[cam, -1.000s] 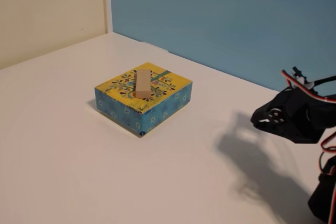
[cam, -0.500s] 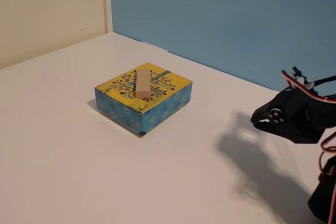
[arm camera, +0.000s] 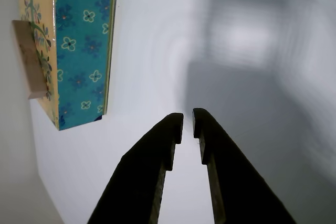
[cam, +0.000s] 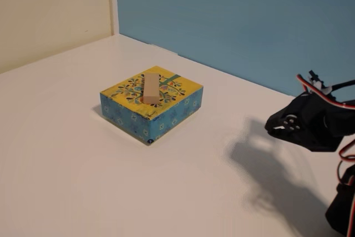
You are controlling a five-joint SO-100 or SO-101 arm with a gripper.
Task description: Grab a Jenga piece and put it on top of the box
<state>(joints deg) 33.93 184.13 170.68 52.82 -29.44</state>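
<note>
Your block (cam: 151, 87) lies flat on the yellow lid of the box (cam: 183, 90), roughly centred, long axis running toward the tabletop's back edge; in the wrist view the same block (arm camera: 29, 61) shows at the far left, seated on the patterned top. The box stands in the middle of the white tabletop (cam: 66, 154), nearer the back left corner where the cream wall meets the blue one. Your gripper (cam: 275, 130) hangs off toward the right edge of the tabletop, well apart from the box, above its own shadow. Seen from the wrist, the gripper (arm camera: 187, 120) has its two dark fingers nearly together, only a thin slit of table showing between the tips, and nothing pinched in them. Judged from how things lie, the placing looks done, with no block left on the bare table in either view. If you do need to take the block again: it reads as plain unfinished wood, so likely light, rigid, and not slick, and it should not crush or bend under the fingers. Take it across the narrow width near mid-length, fingers on the two long side faces, so it does not swing. It sits unsecured on a smooth lid, so a glancing touch could slide it or nudge the box, which also looks light. Come straight down and close gently.
</note>
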